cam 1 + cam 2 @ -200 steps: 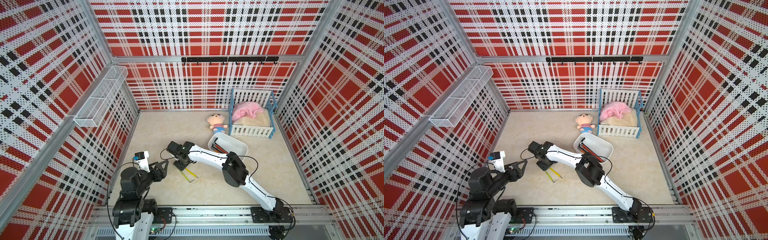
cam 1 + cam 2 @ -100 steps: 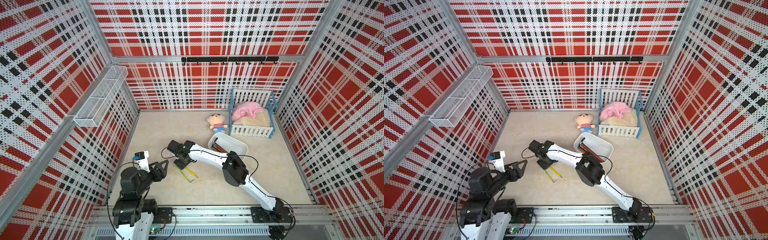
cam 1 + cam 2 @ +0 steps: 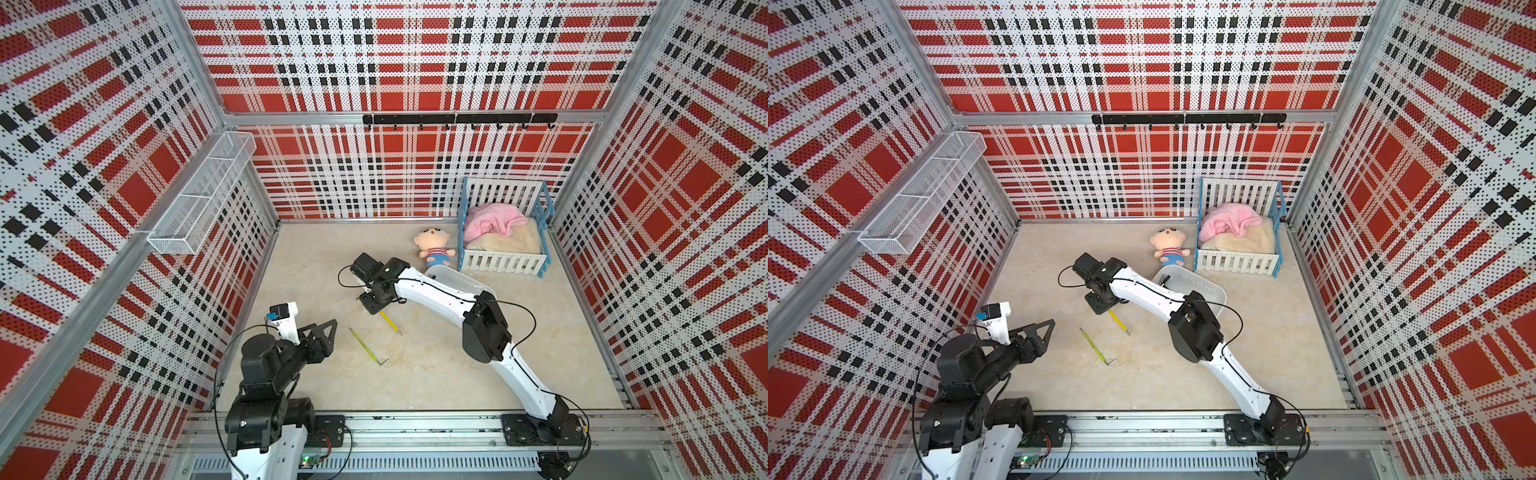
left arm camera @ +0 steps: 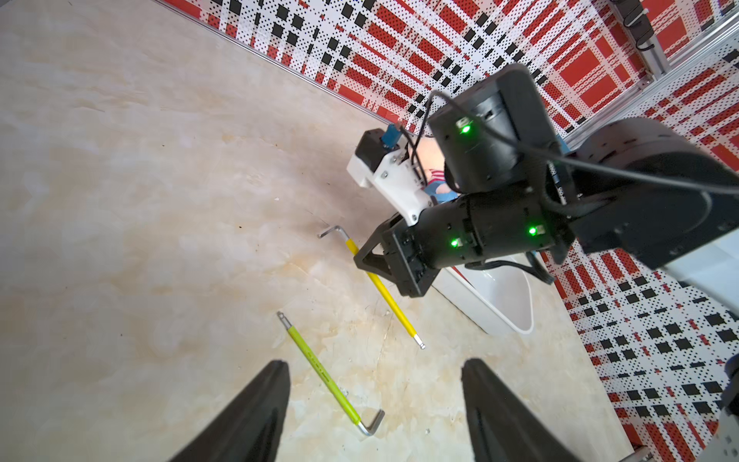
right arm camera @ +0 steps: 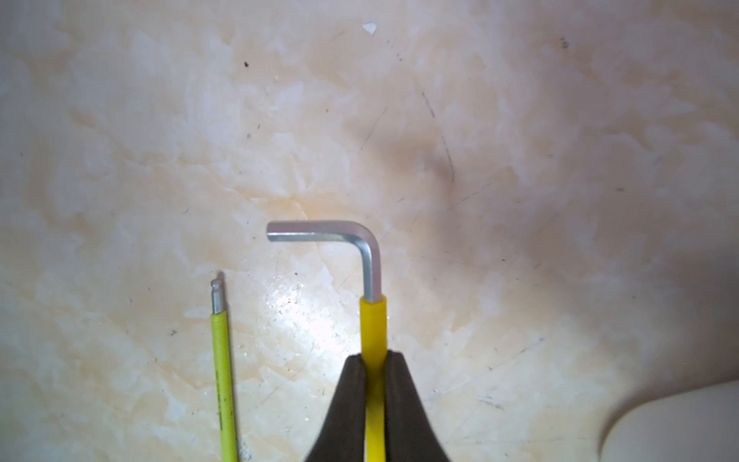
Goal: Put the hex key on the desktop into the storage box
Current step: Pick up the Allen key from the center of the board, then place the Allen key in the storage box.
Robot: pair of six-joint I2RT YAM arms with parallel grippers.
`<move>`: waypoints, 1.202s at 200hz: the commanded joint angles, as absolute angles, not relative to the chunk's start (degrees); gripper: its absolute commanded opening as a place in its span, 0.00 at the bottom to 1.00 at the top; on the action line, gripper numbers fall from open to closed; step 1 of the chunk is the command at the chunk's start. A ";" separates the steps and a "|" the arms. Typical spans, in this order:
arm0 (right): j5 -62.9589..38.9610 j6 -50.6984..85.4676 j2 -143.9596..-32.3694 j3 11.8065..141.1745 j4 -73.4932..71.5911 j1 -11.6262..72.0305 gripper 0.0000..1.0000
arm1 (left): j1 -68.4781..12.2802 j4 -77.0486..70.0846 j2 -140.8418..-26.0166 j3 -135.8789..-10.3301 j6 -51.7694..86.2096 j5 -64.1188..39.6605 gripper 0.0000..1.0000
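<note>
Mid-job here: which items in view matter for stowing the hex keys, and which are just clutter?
Job: yellow hex key, clamped in the right tool; green hex key on the desktop; storage box.
Lying about: doll; toy crib with pink blanket; wire basket; hook rail.

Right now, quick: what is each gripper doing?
Left gripper: open, holding nothing.
Right gripper: closed on the yellow hex key.
</note>
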State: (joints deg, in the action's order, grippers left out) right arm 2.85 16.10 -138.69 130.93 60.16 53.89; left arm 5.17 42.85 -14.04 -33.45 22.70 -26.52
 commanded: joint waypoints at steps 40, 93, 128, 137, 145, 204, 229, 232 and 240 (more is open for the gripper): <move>4.74 13.04 -128.91 128.64 62.31 50.88 0.00 | 5.71 41.38 -14.22 -32.96 22.41 -26.63 0.74; 4.63 7.06 -115.78 114.18 57.29 44.23 0.00 | 5.71 41.35 -14.06 -32.96 22.50 -26.59 0.74; 3.65 1.13 -107.75 102.80 52.92 37.99 0.00 | 5.71 41.46 -13.98 -32.96 22.59 -26.52 0.74; 3.78 -0.15 -106.32 100.35 52.10 36.57 0.00 | 5.71 41.38 -14.03 -32.96 22.59 -26.54 0.74; 3.69 -1.30 -105.34 98.58 51.71 35.32 0.00 | 5.71 41.33 -13.97 -32.96 22.57 -26.54 0.74; 6.60 -10.73 -103.68 86.68 45.79 32.13 0.00 | 5.71 41.35 -14.07 -32.96 22.57 -26.45 0.74; 6.28 -10.73 -105.23 85.40 43.99 31.21 0.00 | 5.70 41.35 -14.04 -32.96 22.60 -26.36 0.74; 6.04 -10.72 -105.40 85.26 43.76 31.08 0.00 | 5.71 41.31 -14.06 -32.96 22.59 -26.37 0.74; 5.46 -10.71 -105.91 85.10 43.20 31.05 0.00 | 5.71 41.33 -14.06 -32.99 22.59 -26.36 0.74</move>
State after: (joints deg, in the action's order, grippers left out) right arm 5.85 -8.95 -105.21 85.21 47.79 31.94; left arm 5.19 42.85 -14.04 -33.45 22.70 -26.52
